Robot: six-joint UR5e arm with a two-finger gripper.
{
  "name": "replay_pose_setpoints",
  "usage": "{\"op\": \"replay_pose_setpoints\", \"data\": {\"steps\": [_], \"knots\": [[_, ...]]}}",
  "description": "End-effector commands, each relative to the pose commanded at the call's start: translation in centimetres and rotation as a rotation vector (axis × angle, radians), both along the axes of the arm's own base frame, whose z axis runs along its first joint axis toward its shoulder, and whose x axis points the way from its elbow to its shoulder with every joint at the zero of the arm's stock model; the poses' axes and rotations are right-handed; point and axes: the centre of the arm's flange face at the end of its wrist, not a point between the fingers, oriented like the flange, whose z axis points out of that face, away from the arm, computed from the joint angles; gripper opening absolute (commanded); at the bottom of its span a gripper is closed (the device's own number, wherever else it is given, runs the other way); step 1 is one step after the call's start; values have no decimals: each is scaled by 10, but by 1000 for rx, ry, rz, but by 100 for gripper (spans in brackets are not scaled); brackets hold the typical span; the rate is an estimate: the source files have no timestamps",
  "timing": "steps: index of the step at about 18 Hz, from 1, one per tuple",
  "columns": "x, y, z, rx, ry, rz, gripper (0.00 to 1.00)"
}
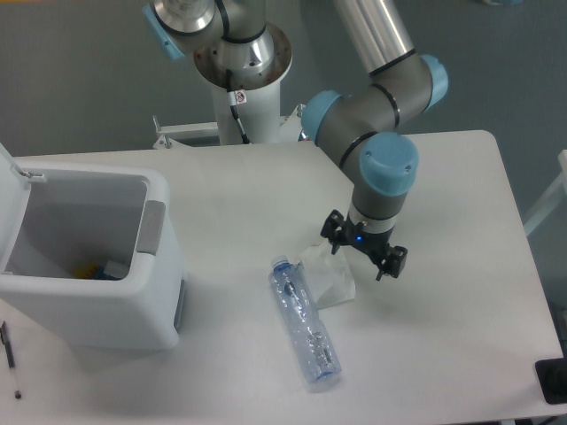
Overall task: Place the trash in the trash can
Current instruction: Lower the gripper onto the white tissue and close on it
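Two pieces of trash lie in the middle of the table: a crumpled white tissue (325, 276) and, touching its left side, a crushed clear bottle (304, 320) with a blue cap pointing toward my base. My gripper (364, 251) hangs open just above the tissue's right edge, nothing between its fingers. The trash can (89, 257), a boxy white bin with a grey side panel, stands at the left with its lid swung open. Small blue and yellow bits show at its bottom.
The robot's base column (239, 75) rises at the table's back edge. A pen (9, 359) lies at the front left corner, and a dark object (551, 381) sits at the front right corner.
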Motion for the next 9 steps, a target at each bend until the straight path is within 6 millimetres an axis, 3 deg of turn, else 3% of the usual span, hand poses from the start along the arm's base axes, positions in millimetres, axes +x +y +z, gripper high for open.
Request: {"op": "replay_pose_setpoints", "data": {"steps": [3,4,9], "knots": [[10,9,-2,-3,-4,6,89],[15,14,-4,-3,-8,27,69],[20,19,-9,-2,-8,37,30]]}}
